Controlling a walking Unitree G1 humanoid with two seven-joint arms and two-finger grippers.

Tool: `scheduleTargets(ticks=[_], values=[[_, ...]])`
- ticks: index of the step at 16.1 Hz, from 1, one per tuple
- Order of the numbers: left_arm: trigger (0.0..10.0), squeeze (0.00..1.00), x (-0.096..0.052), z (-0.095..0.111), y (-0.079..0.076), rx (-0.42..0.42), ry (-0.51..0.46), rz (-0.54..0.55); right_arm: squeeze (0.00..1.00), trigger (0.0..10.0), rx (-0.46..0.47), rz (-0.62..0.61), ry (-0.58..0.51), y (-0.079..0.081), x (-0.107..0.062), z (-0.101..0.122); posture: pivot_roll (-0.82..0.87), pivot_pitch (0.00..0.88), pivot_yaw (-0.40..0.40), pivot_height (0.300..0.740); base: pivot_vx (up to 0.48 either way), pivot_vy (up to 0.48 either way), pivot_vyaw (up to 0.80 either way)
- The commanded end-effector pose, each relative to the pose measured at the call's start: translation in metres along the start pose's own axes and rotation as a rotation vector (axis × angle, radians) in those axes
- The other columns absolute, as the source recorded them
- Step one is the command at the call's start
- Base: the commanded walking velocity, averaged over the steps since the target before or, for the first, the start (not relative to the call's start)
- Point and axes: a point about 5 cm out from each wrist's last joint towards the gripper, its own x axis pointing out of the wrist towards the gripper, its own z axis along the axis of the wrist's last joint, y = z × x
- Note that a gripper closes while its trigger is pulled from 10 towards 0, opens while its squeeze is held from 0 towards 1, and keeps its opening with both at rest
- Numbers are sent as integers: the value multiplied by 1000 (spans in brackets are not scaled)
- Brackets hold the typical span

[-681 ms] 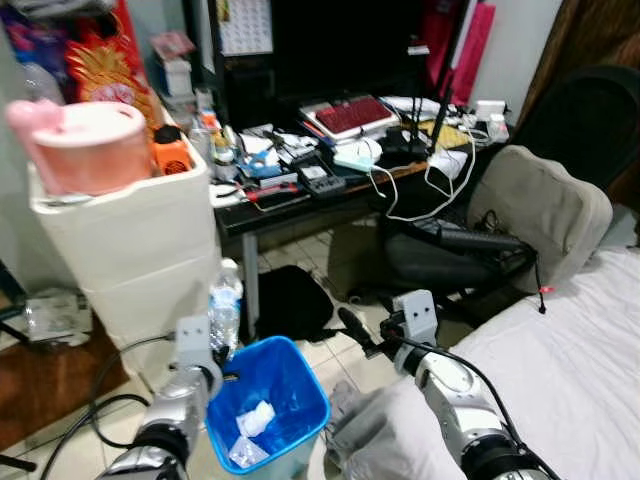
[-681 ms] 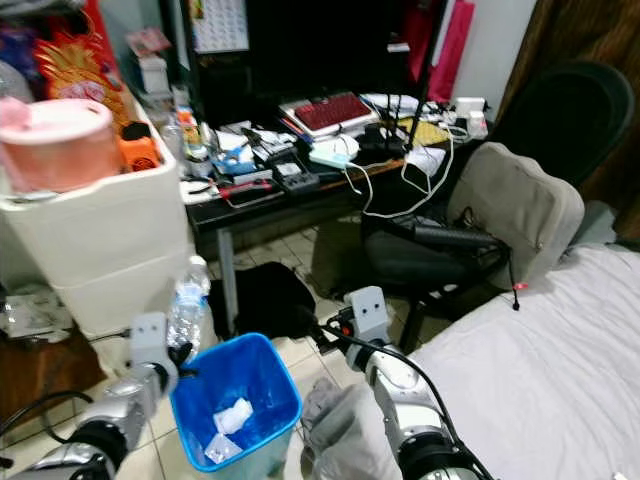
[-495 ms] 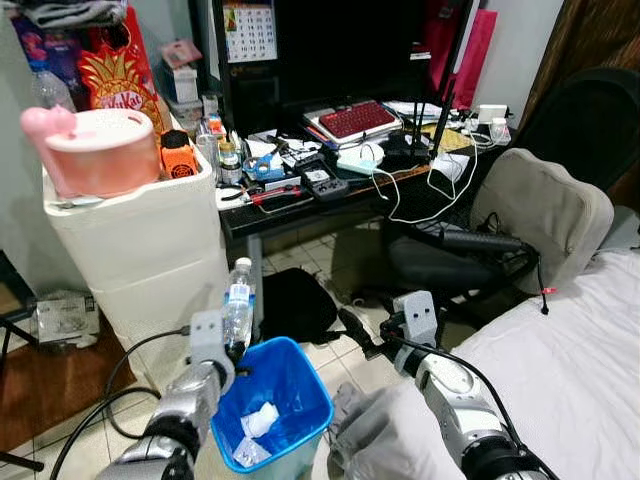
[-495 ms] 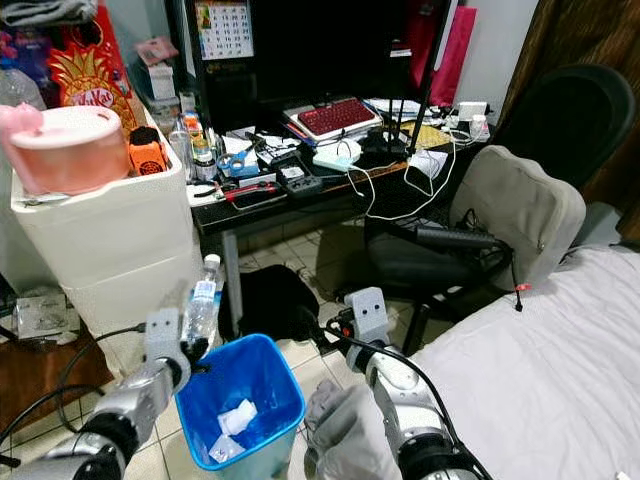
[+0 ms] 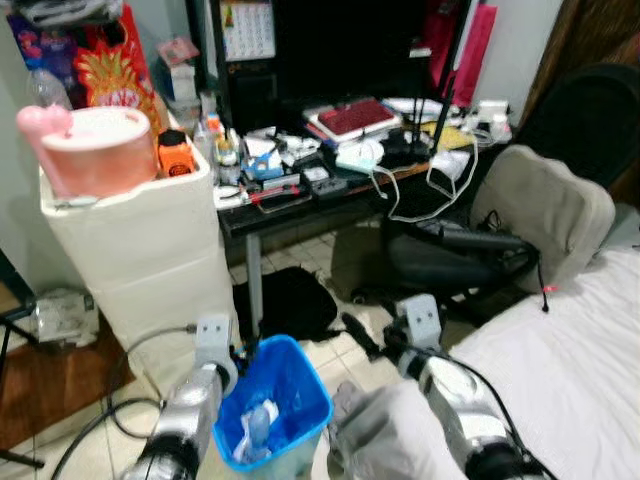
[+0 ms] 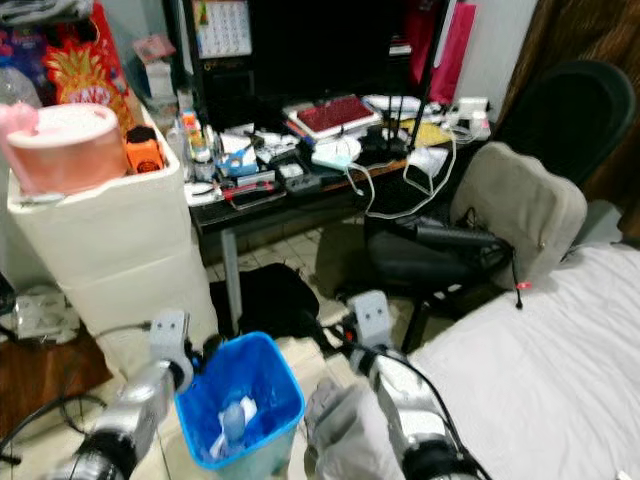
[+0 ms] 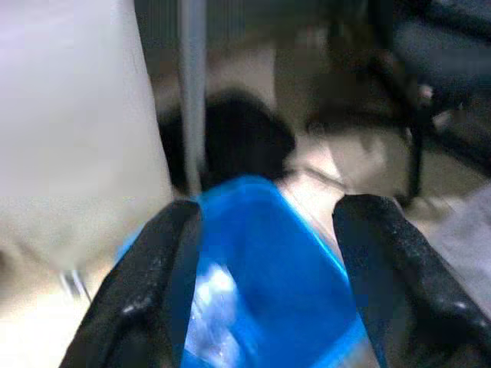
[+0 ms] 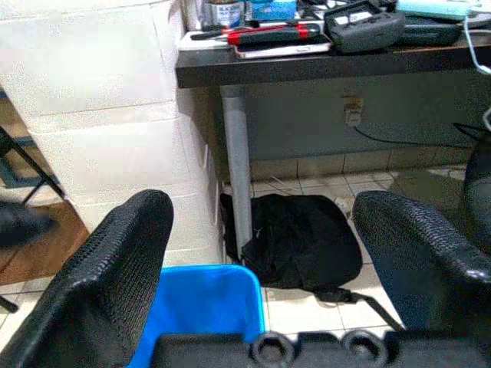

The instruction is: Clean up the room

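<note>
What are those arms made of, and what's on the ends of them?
Both arms are silver, rounded metal with black joint rings and thin black cables. Each wrist carries a pale grey box. The left gripper and right gripper each have two long, black, rough-textured fingers.

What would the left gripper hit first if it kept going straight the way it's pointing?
Most likely the blue bin: the left gripper is open and aims into its mouth, where a plastic bottle lies. Depth is blurry, so the near rim might come first.
</note>
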Motion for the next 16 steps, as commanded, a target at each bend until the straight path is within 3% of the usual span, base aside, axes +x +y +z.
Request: scheduleTargets(ticks=[1,2,3,4,5,7,10,13,14,16], values=[[10000,0,-9,44,-3,68,-272,11,0,10000,-49,-59,-65,-10,-3,14,118,17,-30,740,0,0,0],[10000,0,-16,54,-4,75,-343,24,0,10000,-61,-78,-86,-12,-3,17,118,17,-30,740,0,0,0],[10000,0,-33,79,-11,92,-485,26,0,10000,-94,-164,-166,-20,-7,31,131,15,-39,740,0,0,0],[10000,0,-45,95,-18,87,-562,18,0,10000,-99,-221,-220,-26,-11,40,133,14,-41,740,0,0,0],[10000,0,-47,99,-21,81,-577,12,0,10000,-96,-234,-231,-28,-12,41,133,14,-41,740,0,0,0],[10000,0,-43,85,-30,59,-521,-12,0,10000,-91,-239,-170,-31,-12,32,117,7,-43,740,0,0,-794],[10000,0,-39,80,-36,7,-441,-29,0,10000,-102,-227,-148,-28,-11,30,95,0,-34,740,0,-176,-788],[10000,0,-33,72,-34,76,-396,-46,0,10000,-101,-233,-146,-30,-13,29,74,0,-20,740,0,0,-788],[10000,0,-31,67,-32,83,-367,-47,0,10000,-51,-224,-152,-29,-14,28,70,0,-16,740,0,0,-788],[10000,0,-31,61,-33,106,-339,-75,0,10000,-30,-243,-153,-30,-17,26,64,0,-13,740,0,-480,-759]])
